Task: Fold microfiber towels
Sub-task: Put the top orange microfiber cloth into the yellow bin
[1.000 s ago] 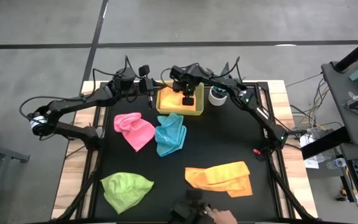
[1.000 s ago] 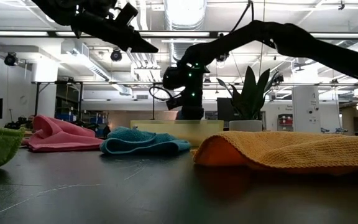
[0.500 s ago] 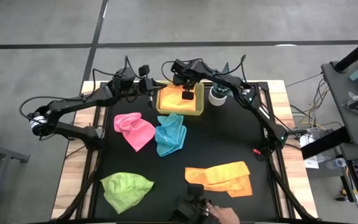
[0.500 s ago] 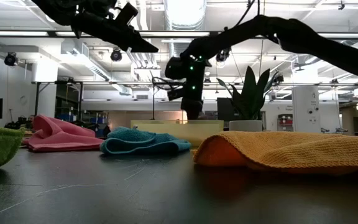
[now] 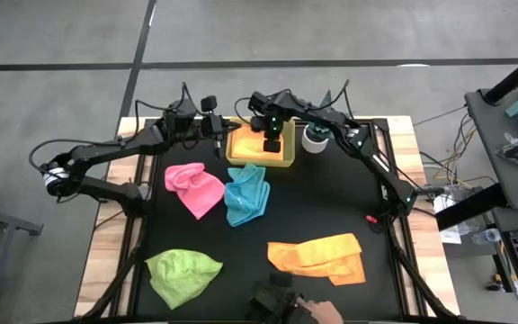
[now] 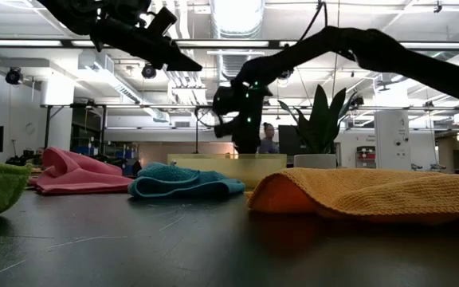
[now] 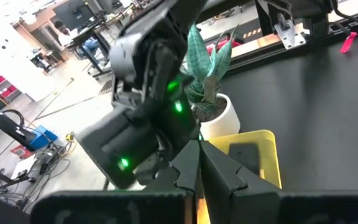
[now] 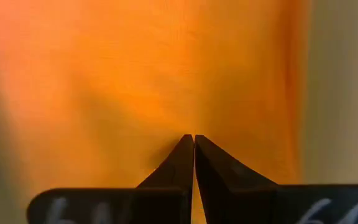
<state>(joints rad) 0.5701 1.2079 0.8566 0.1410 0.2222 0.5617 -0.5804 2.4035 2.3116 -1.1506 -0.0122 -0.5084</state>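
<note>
Black table [image 5: 322,207], far edge: right gripper [image 5: 272,144] pressed together over orange towel [image 5: 257,142] in yellow tray [image 5: 286,155]. Left gripper [image 5: 220,126] also closed, beside tray. Risk: shut fingers snag towel, drag it out, nudge plant [image 5: 314,137].

At the far edge of the worktop [image 5: 331,207] a tray [image 5: 284,160] is standing, with a potted plant [image 5: 314,138] just right of it. Four towels are lying nearer: two [image 5: 194,187] [image 5: 245,194] in front of the tray, two [image 5: 183,273] [image 5: 320,256] at the near edge.
</note>
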